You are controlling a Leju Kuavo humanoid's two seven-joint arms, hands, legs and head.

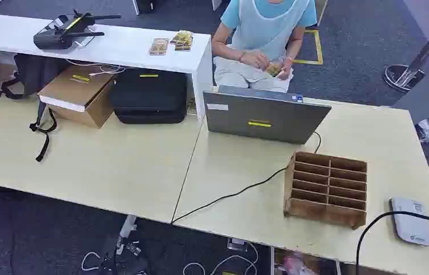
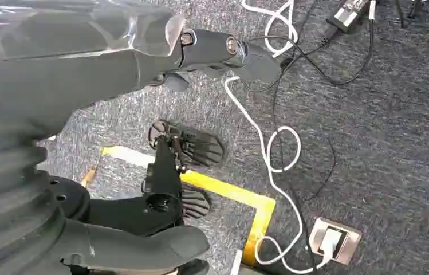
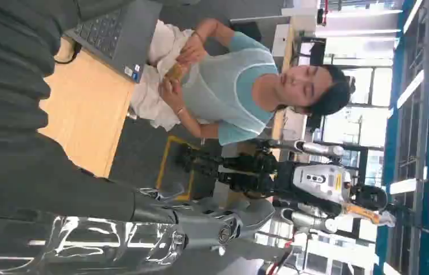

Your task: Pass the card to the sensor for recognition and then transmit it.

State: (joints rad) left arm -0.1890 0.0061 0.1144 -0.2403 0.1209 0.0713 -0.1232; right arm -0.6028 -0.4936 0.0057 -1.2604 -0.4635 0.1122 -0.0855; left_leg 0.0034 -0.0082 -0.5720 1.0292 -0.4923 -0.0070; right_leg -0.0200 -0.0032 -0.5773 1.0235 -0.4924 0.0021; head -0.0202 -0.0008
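Head view puts the cards (image 1: 273, 69) in the seated person's hands (image 1: 256, 59), beyond the laptop (image 1: 264, 116). A card looks thin, light, stiff and slick, so I judge it best pinched by one short edge. On the bench (image 1: 235, 166) stand the wooden sorter (image 1: 326, 188) and, near its far right edge, the white sensor (image 1: 410, 220). Left robot hand (image 2: 160, 195) hangs over the floor, fingers apart, holding nothing; right robot hand (image 3: 200, 220) also holds nothing, fingers extended.
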